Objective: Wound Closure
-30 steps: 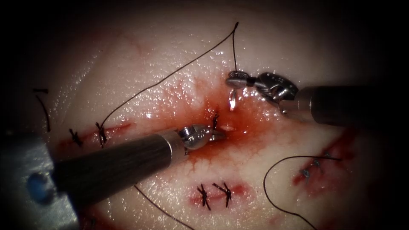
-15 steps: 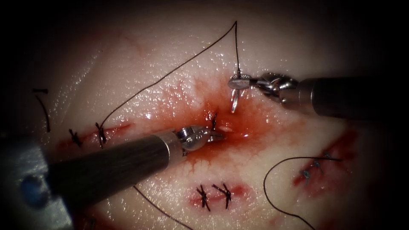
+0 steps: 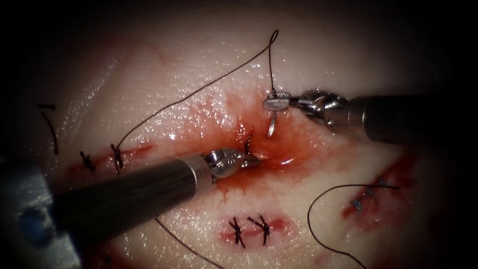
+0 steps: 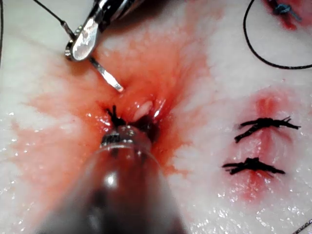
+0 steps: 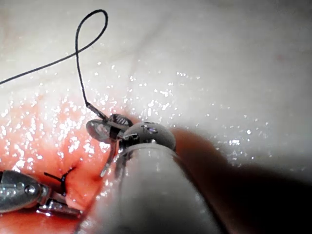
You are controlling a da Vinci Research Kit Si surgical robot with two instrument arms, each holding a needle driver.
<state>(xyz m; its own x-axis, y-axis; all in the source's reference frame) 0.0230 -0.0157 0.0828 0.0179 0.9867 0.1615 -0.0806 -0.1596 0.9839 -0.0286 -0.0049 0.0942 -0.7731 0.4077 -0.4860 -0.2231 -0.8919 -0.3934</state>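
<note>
My right tool (image 3: 275, 103) comes in from the right, its jaws shut on the curved needle (image 3: 272, 122) near its tail, where the dark thread (image 3: 199, 90) joins. The needle hangs point-down over the red, wet cut (image 3: 279, 157), its tip free above the tissue. In the left wrist view the same right tool (image 4: 80, 44) holds the needle (image 4: 105, 75) clear of the surface. My left tool (image 3: 253, 159) rests at the cut's left edge beside a black stitch (image 3: 247, 144). The right wrist view shows the right tool (image 5: 105, 129), the needle (image 5: 108, 163) and the left tool (image 5: 56, 207).
Two black stitches (image 3: 249, 229) close a small cut below. Further black stitches (image 3: 102, 159) lie at far left, and bluish ones (image 3: 366, 194) at right with a loose thread arc (image 3: 318, 199). A cut thread end (image 3: 50, 124) lies far left. Red fluid surrounds the cut.
The right tool has shifted slightly left with the needle, bringing its point nearer the cut. The thread's top bend has curled into a small loop. The left tool has barely moved.
</note>
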